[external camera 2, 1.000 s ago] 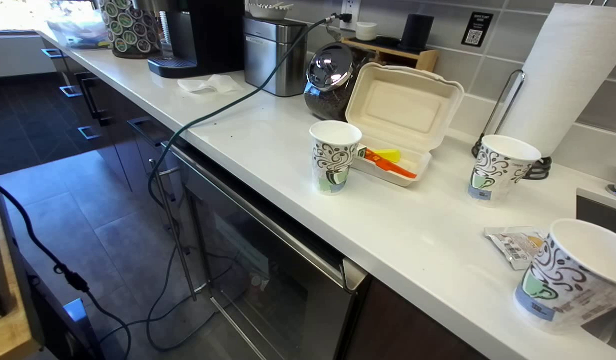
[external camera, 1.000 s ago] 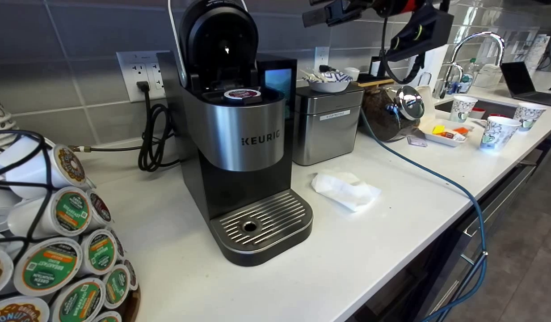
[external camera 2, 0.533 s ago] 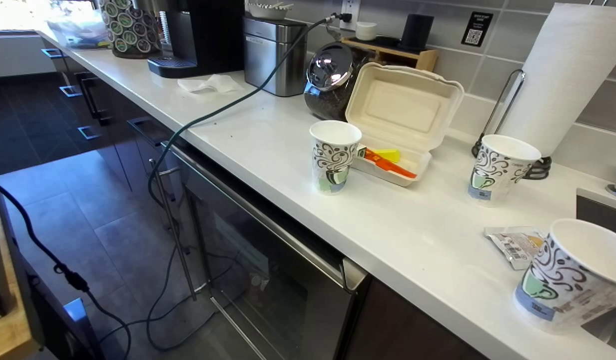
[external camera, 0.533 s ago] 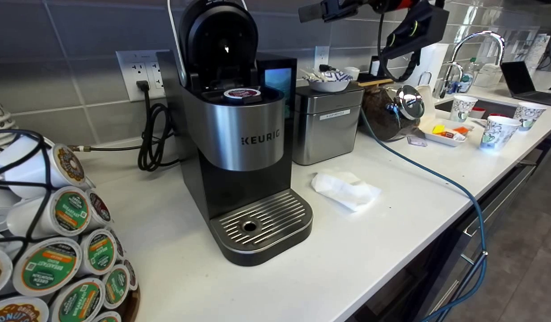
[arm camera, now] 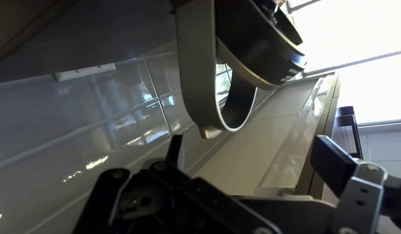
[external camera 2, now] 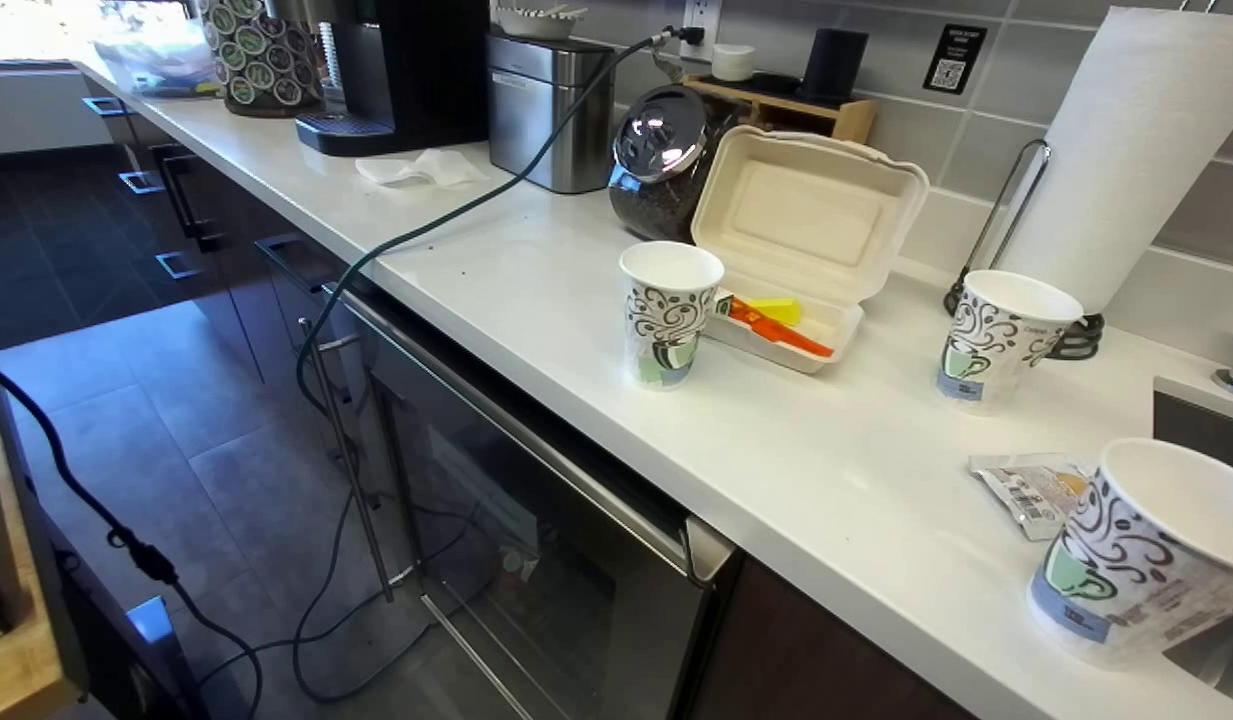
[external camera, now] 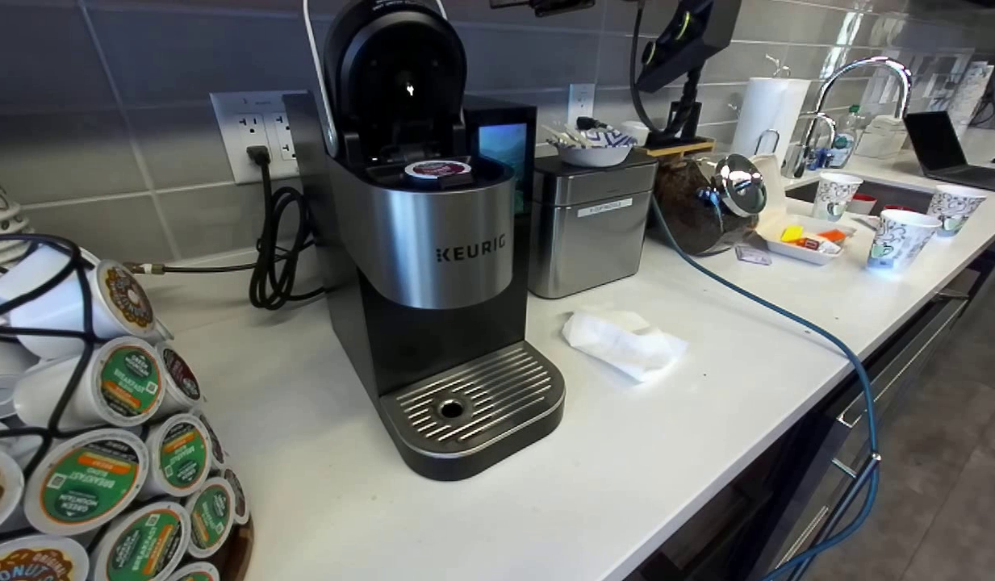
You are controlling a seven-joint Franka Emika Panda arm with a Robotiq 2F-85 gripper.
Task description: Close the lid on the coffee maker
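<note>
Coffee maker (external camera: 432, 250), lid (external camera: 396, 81) open

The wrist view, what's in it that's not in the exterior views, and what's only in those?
Only the wrist view shows the handle's curved end and that the gripper is open. Only the exterior views show paper cups, the drip tray and the open food box. All of them show the tiled wall and part of the coffee maker.

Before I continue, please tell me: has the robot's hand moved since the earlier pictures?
Yes: in an exterior view, the hand has shifted up and picture-left, judged against the coffee maker.
</note>
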